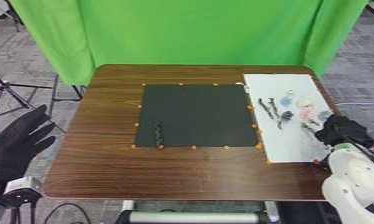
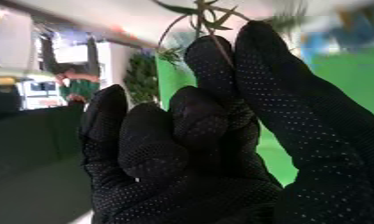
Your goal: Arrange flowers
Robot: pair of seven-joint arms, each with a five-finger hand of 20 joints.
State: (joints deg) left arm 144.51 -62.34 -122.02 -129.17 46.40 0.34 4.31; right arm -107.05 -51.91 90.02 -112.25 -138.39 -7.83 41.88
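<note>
Evidently, the right hand (image 1: 343,131) is over the right side of the frame, at the white sheet's (image 1: 290,150) lower right edge. It grips a leafy green sprig (image 2: 201,10) between thumb and fingertip in the wrist view. The left hand (image 1: 19,142) is at the left edge of the frame, its fingers extended, grasping nothing. 1 dark twig (image 1: 158,134) lies on the black mat (image 1: 197,110), just left of the frame's centre. On the sheet, right of centre, lie 2 dark stems (image 1: 264,108), a pink flower (image 1: 307,113), a cream flower (image 1: 304,101) and a dark blue flower (image 1: 286,115).
</note>
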